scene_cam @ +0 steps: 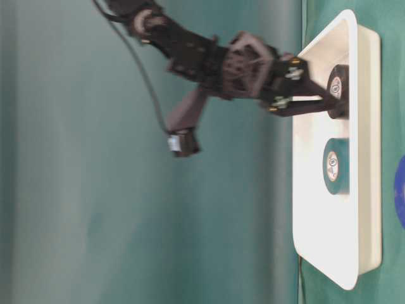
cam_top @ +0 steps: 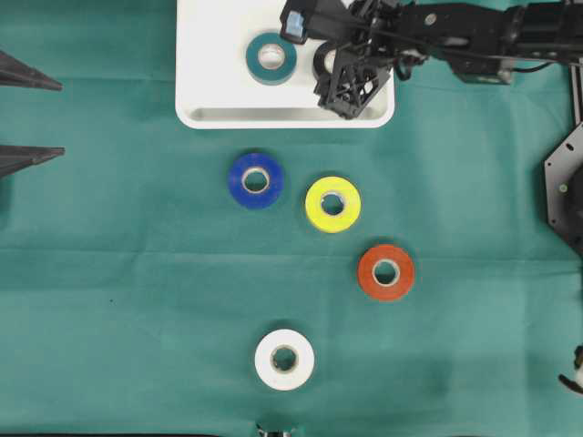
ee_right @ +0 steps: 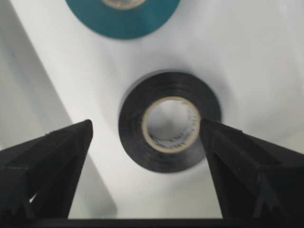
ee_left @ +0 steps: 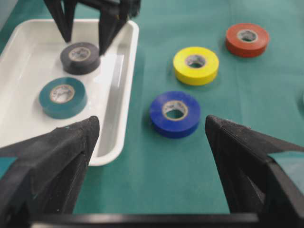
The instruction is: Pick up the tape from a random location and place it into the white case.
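1. The left gripper (ee_left: 152,156) hangs wide open at 9 o'clock of the table, holding nothing.
2. On the green cloth (cam_top: 109,273) lie a blue tape roll (cam_top: 255,180), a yellow tape roll (cam_top: 332,204), an orange-red tape roll (cam_top: 386,271) and, at 6 o'clock, a white tape roll (cam_top: 284,360), all apart.
3. The shallow white plastic rectangular case (cam_top: 209,55) at 12 o'clock holds a teal tape roll (cam_top: 271,57) and a black tape roll (ee_right: 169,121), lying flat.
4. The right gripper (ee_right: 147,156), spread wide, straddles the black roll, near the case's right rim, gripping nothing.

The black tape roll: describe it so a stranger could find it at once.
Find the white case at the top of the green cloth. Two rolls lie flat inside; the black tape roll sits under the right gripper, beside the teal roll.
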